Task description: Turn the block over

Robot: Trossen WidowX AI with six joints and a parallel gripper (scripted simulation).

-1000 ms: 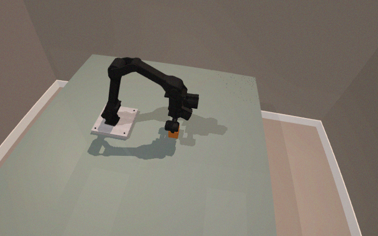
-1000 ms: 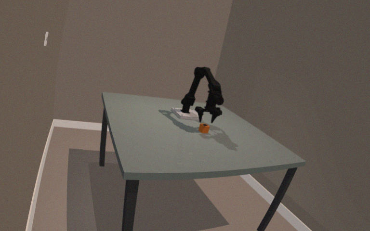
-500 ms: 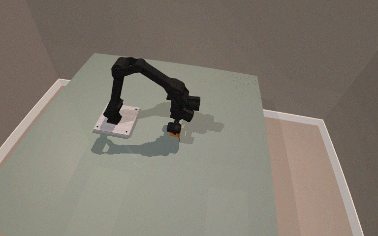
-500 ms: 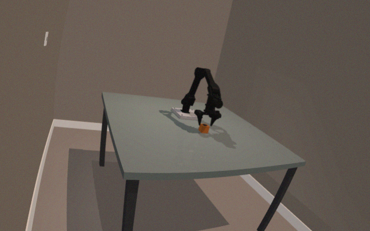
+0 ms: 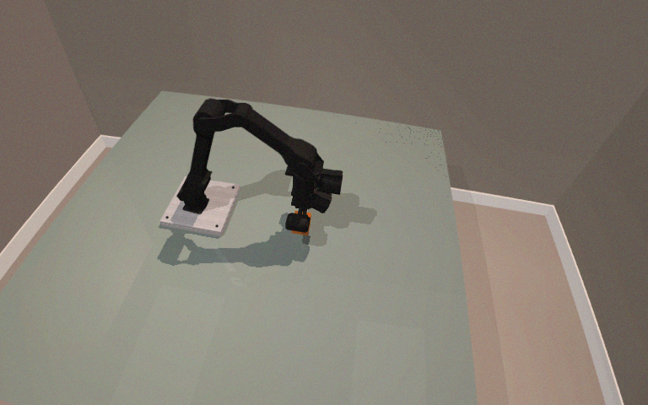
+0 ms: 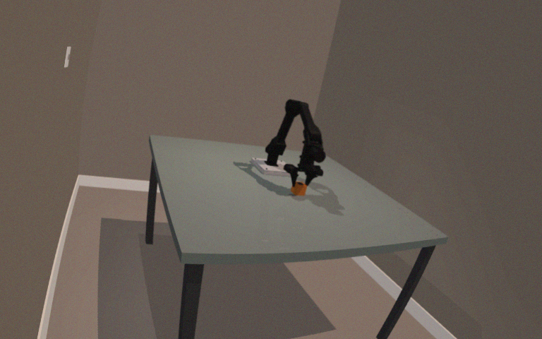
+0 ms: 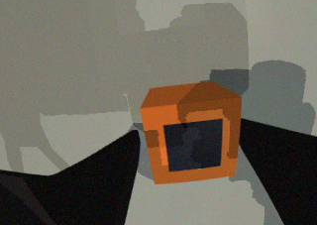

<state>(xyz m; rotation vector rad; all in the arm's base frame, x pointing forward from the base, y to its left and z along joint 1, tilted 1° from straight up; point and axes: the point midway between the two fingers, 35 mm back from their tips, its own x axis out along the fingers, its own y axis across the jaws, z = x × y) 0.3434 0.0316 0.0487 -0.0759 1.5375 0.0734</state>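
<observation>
An orange block (image 5: 302,232) (image 6: 298,191) (image 7: 163,177) stands on the grey-green table (image 5: 317,310) (image 6: 244,227) (image 7: 198,205). Its dark navy square mark (image 7: 198,148) faces up, towards the wrist camera. My gripper (image 5: 300,220) (image 6: 300,184) (image 7: 186,132) points down with one finger on each side of the block, near its upper part. The fingers are parted about the block's width. In the wrist view a thin gap shows between the left finger and the block; the right finger meets the block's right edge in the picture. One finger hides much of the block in the top view.
The arm's white base plate (image 5: 222,215) (image 6: 259,164) is fixed to the table, left of the block in the top view and behind it in the exterior view. Shadows of the arm lie around the block. The table's right edge in the top view is well away from the gripper.
</observation>
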